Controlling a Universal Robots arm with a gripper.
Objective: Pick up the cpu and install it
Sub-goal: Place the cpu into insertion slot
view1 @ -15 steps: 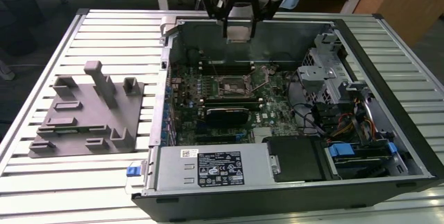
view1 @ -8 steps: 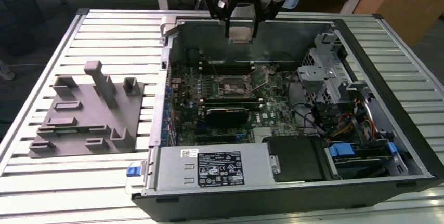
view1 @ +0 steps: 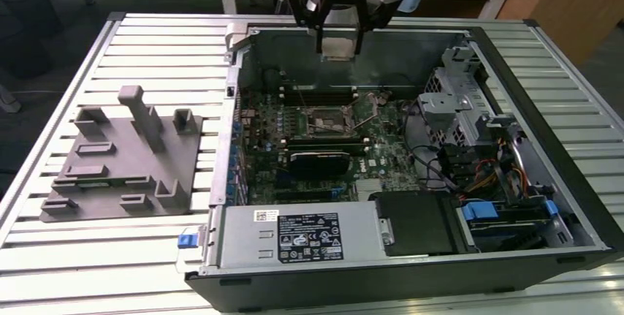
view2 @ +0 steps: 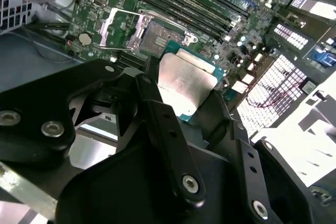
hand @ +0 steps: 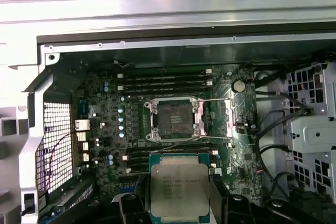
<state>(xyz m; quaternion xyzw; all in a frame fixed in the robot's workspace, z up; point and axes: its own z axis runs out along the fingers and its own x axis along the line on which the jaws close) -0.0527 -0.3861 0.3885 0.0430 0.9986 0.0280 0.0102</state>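
Computer case (view1: 390, 275), lid off, on slatted table (view1: 156, 52). Motherboard (view1: 292, 121) inside, its socket (hand: 171, 120) uncovered. Gripper (view1: 340, 50) above the case's far wall, fingers clamped on two opposite edges of the cpu (hand: 179, 191), which is held in the air, well apart from the socket.

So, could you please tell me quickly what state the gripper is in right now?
Gripper: closed on the cpu, holding it in the air over the open computer case.
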